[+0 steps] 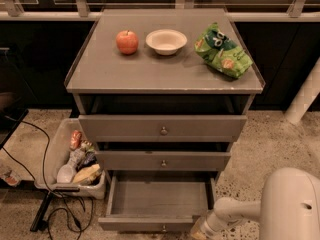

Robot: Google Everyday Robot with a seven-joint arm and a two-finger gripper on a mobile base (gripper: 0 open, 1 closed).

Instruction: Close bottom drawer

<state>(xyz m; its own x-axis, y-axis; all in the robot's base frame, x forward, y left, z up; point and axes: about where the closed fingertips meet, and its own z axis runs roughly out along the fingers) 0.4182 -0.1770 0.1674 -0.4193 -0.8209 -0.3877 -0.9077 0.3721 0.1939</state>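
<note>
Speckled floor (pixel 270 149): bottom drawer (pixel 159 199) open, gripper (pixel 199 231) beside its front corner.

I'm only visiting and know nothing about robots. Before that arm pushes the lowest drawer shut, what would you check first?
1. The bottom drawer is pulled out and needs closing: ok.
2. Nothing sticks up from inside it that could jam: ok, none seen.
3. The gripper is low at the right end of the drawer front: ok. Whether it touches the front: cannot tell.
4. The bin on the floor to the left is beside the drawer, not behind it: ok.
5. The cable lies on the floor left of the drawer front, outside the closing path: ok.
6. The apple and bowl sit well back on the cabinet top: ok.
</note>
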